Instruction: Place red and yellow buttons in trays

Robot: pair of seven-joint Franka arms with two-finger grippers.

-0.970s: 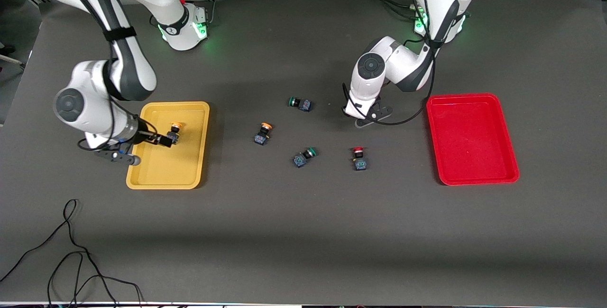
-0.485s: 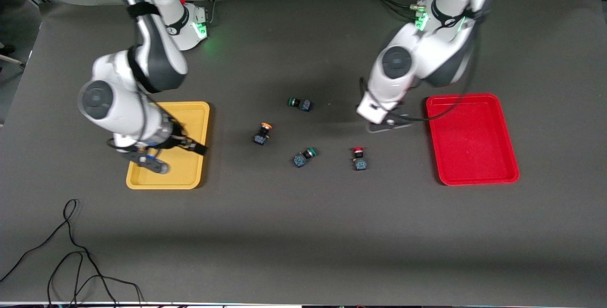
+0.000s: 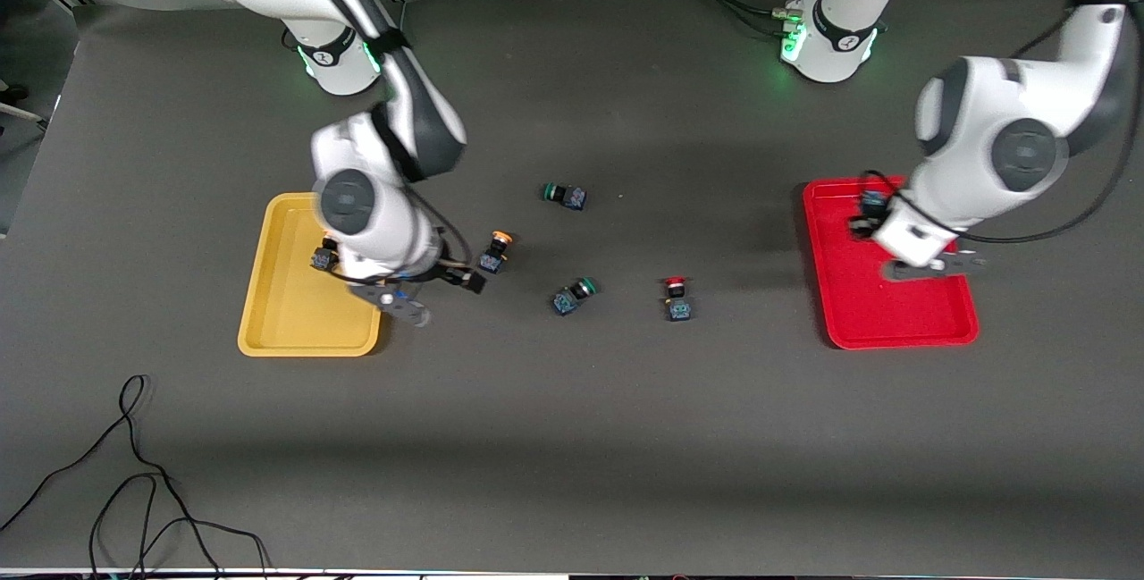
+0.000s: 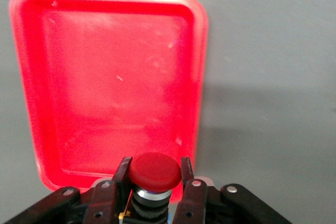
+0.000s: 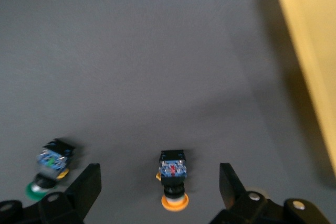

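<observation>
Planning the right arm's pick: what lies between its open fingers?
In the right wrist view, the right gripper frames one yellow-capped button lying on the bare table, touching neither finger.

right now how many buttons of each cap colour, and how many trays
red-capped buttons: 2, one on the table, one held by the left gripper
yellow-capped buttons: 2
green-capped buttons: 2
trays: 2, yellow tray, red tray
total: 8

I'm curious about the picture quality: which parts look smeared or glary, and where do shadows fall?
Front view: the right arm's white wrist looks motion-smeared beside the shallow yellow plastic tray; soft arm shadows darken the grey table.
Left wrist view: the red plastic tray glows overexposed, pale glare along its rim.
Right wrist view: the green-capped push-button switch is blurred.
</observation>
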